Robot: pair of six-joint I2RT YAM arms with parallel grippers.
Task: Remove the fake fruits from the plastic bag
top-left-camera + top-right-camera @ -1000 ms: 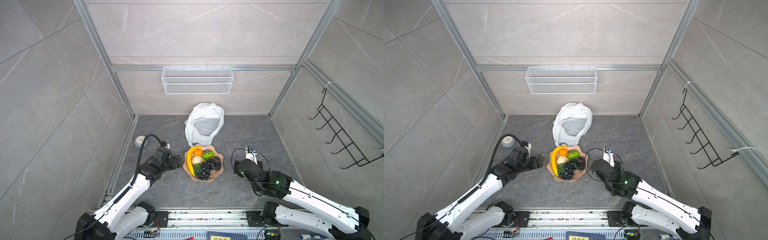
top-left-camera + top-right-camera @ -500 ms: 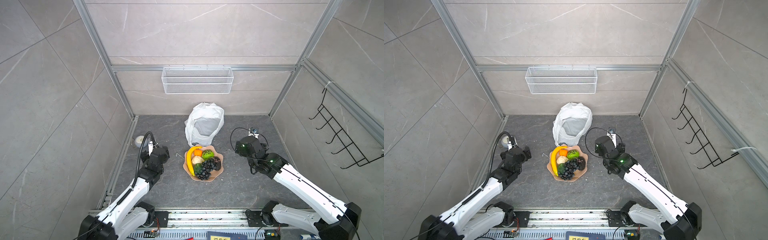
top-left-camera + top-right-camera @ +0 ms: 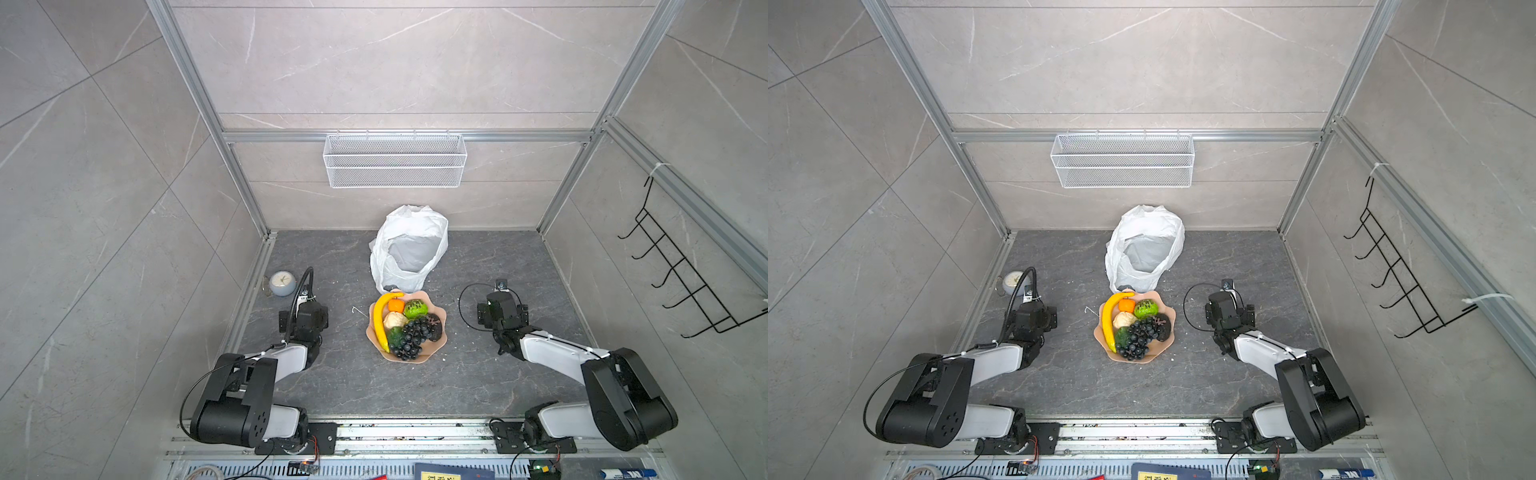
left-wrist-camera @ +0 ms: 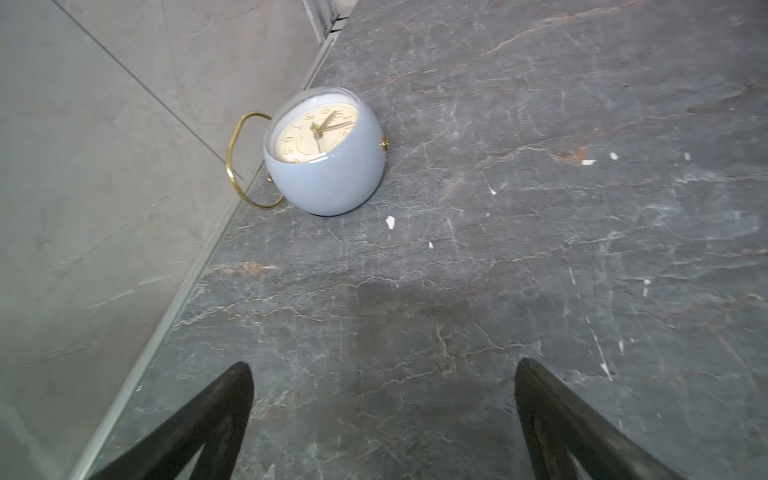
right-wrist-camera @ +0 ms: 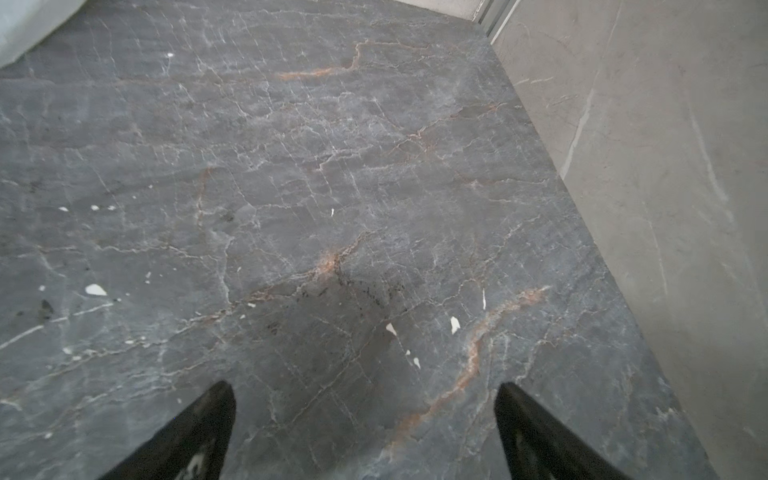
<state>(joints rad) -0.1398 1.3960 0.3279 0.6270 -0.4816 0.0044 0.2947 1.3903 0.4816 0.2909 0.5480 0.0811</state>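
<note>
Change since the frames a second back: both arms have drawn away from the plate and folded back toward the near edge of the table, one on each side. Plate, fruit and bag have not shifted.

Fake fruits (image 3: 405, 326): all heaped on the wavy pink plate (image 3: 441, 345), about mid-table. The banana (image 3: 378, 320) curves along the plate's left rim. The orange (image 3: 395, 306) and the bumpy green piece (image 3: 415, 308) sit at its far side, and the cream piece (image 3: 395, 320) lies in the middle. The grape bunch (image 3: 411, 336) is toward the near rim, with the dark brown piece (image 3: 434, 326) at the right.

Plastic bag (image 3: 409, 249): slumped behind the plate toward the far edge of the table, mouth gaping upward. Its lower fold touches or overlaps the plate's far rim. Nothing coloured shows inside in either top view (the folds could hide a small piece; cannot tell).

Left gripper (image 4: 382, 368): fingers spread wide, nothing between them, hanging over bare table near the left edge. A small blue-grey clock (image 4: 328, 153) lies just ahead of it.

Right gripper (image 5: 365, 387): likewise spread and empty, over bare table toward the right edge, well apart from the plate.

Step in hand, as judged: unloading looks finished and the arms are parked. No further grasp seems called for. If a piece does remain in the bag, one gripper would need to pin the thin rim while the other reaches in, since the film would likely drag along with a single pull.
</note>
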